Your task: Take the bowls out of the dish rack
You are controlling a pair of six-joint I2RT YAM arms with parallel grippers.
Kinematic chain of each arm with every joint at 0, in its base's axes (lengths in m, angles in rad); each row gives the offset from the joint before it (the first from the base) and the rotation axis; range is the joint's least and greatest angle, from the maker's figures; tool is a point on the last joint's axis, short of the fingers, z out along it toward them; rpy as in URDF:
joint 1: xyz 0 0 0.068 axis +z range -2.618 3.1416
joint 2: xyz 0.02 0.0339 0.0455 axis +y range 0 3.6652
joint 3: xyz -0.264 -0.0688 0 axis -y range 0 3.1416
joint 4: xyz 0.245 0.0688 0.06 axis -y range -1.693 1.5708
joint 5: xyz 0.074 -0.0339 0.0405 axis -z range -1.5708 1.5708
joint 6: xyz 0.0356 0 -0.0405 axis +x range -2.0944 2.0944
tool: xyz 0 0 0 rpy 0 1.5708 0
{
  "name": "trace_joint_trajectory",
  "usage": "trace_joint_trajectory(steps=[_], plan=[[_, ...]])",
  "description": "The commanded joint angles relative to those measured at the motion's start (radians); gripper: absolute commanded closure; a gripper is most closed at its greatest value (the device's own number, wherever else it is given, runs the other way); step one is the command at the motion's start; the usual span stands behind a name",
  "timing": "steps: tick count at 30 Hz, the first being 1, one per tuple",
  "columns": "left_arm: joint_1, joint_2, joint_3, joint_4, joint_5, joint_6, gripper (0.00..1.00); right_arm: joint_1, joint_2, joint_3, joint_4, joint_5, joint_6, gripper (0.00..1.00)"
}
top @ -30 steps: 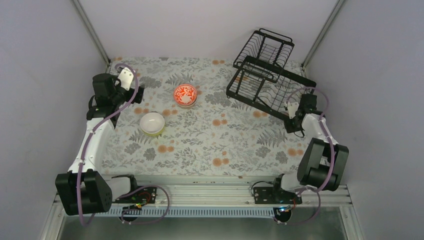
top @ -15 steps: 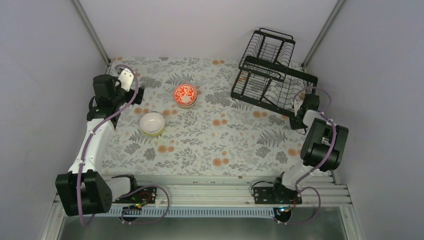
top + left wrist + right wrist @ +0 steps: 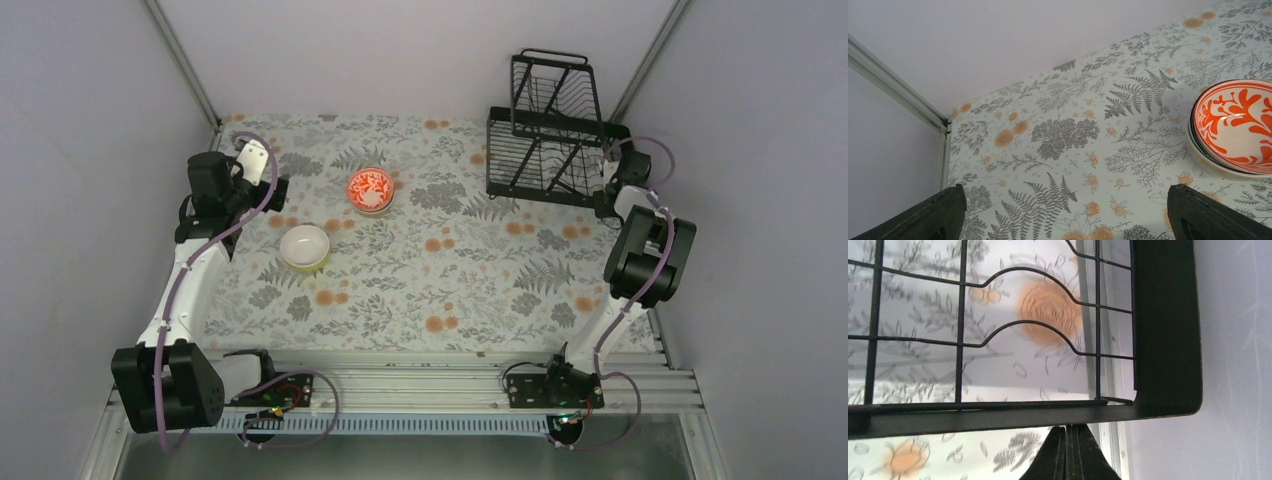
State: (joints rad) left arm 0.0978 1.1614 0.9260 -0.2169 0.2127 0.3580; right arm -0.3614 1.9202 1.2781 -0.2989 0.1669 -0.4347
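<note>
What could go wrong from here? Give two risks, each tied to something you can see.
1. The right tool is shut and sits right against the rim of the dish rack, which stands close to the wall. A push could jam or tip the rack.
2. The red-orange patterned bowl appears to rest on other bowls, near the open left tool. A careless sweep might topple that stack.
</note>
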Motion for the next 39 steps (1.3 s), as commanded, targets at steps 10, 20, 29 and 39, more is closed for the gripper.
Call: trace_joint_trajectory(steps=[10, 20, 29, 39], plan=[[-0.003, -0.009, -0.018, 0.034, -0.011, 0.006, 0.0, -0.004, -0.129, -0.008, 0.013, -0.052, 0.014, 0.97], [-0.003, -0.018, 0.0, 0.01, 0.056, 0.02, 0.0, -0.007, -0.469, -0.083, -0.274, -0.087, -0.029, 0.79], [-0.003, -0.015, 0.065, -0.045, 0.15, -0.016, 0.0, -0.007, -0.838, -0.093, -0.421, -0.588, -0.045, 0.0], [-0.003, -0.038, 0.085, -0.05, 0.098, -0.081, 0.0, 0.017, -0.925, -0.248, -0.32, -1.091, 0.007, 0.0]])
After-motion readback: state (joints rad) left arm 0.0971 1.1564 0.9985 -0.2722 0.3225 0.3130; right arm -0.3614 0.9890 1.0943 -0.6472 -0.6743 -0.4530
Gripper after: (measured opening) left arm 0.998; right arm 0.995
